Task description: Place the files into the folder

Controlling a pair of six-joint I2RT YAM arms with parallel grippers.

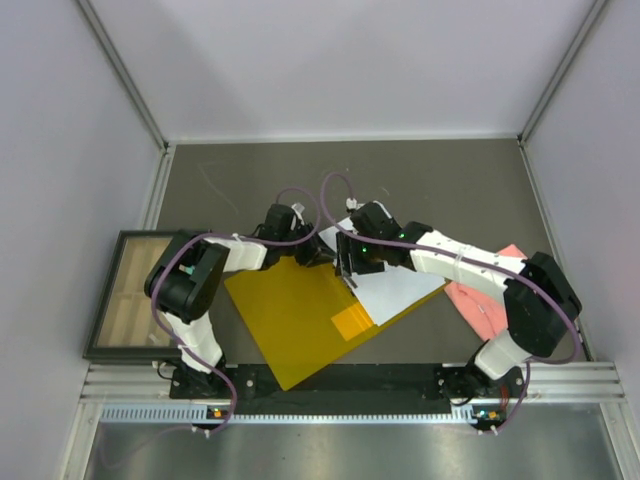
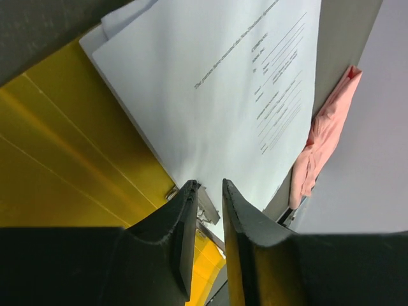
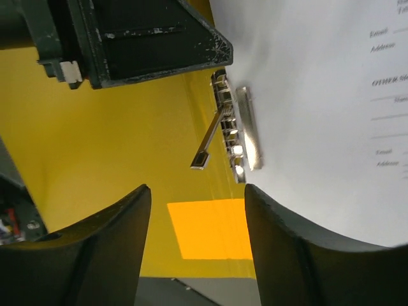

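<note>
The folder (image 1: 290, 320) lies open on the table, its yellow inside (image 2: 83, 146) facing up. The files (image 1: 400, 290), white printed sheets (image 2: 242, 95), rest on its right half. Beside their left edge is the metal clip (image 3: 239, 131), its lever (image 3: 207, 143) raised. My left gripper (image 2: 209, 185) hovers over the clip's end (image 2: 207, 207), its jaws a narrow gap apart with the clip showing between them but not gripped. My right gripper (image 3: 197, 191) stands open above the clip and the files' left edge, holding nothing. Both grippers (image 1: 318, 252) (image 1: 352, 275) meet near the folder's far edge.
A pink cloth (image 1: 480, 295) lies to the right of the files, partly under my right arm. A dark-framed tray (image 1: 125, 295) sits at the table's left edge. My left gripper's black body (image 3: 146, 44) hangs close above the clip in the right wrist view.
</note>
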